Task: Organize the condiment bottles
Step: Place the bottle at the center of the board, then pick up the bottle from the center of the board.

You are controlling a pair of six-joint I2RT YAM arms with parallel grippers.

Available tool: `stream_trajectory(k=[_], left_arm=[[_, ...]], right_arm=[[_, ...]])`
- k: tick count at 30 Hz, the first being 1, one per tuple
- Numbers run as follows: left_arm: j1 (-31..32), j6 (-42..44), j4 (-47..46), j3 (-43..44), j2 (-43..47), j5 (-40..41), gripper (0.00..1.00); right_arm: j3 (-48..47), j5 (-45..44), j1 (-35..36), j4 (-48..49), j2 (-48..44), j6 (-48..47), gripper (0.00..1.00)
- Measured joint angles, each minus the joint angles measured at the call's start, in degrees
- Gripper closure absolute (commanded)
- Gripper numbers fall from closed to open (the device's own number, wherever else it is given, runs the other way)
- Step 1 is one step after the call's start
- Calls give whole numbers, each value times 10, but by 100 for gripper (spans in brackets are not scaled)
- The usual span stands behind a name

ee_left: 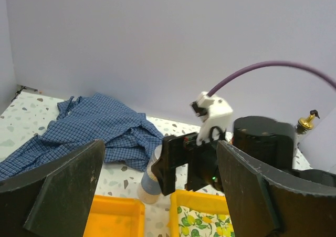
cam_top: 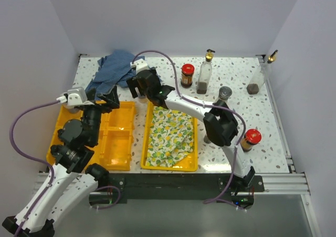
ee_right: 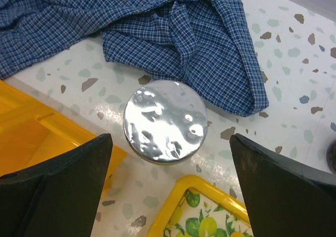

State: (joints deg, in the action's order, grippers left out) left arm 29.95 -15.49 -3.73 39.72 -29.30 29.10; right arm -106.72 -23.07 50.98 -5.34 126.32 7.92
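Observation:
A blue-labelled white bottle (ee_left: 148, 180) with a silver foil top (ee_right: 164, 120) stands on the table between the two yellow trays, beside the blue cloth. My right gripper (ee_right: 168, 195) hangs open above it, one finger on each side, not touching it; it also shows in the top view (cam_top: 135, 88). My left gripper (ee_left: 160, 195) is open and empty over the left tray's far edge (cam_top: 106, 99). A red-lidded jar (cam_top: 187, 75), a gold-pourer glass bottle (cam_top: 205, 75), a grey-capped shaker (cam_top: 224, 94), another pourer bottle (cam_top: 257, 80) and a second red-lidded jar (cam_top: 251, 138) stand on the right.
A divided yellow tray (cam_top: 119, 137) lies at the left. A second yellow tray (cam_top: 148, 116) holds a lemon-print cloth (cam_top: 169, 134). A crumpled blue checked cloth (cam_top: 113, 69) lies at the back left. White walls enclose the table.

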Motion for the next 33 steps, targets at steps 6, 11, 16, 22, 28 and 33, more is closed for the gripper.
stream_trajectory(k=[6,11,16,22,28,33], left_arm=[[0,1,7,1,-37,11,6],[0,1,61,44,-114,14,5],[0,1,141,148,-245,9,4],[-24,6,229,278,-415,-33,8],[-78,17,279,340,-542,-122,9],[-82,27,306,384,-606,-162,10]], right_arm=[[62,4,0,-21,-128,71,1],[158,1,0,-24,-290,93,2],[287,-9,0,-9,-440,94,1],[391,-14,0,40,-536,95,1],[408,-15,0,53,-555,90,1],[420,-17,0,65,-571,77,1]])
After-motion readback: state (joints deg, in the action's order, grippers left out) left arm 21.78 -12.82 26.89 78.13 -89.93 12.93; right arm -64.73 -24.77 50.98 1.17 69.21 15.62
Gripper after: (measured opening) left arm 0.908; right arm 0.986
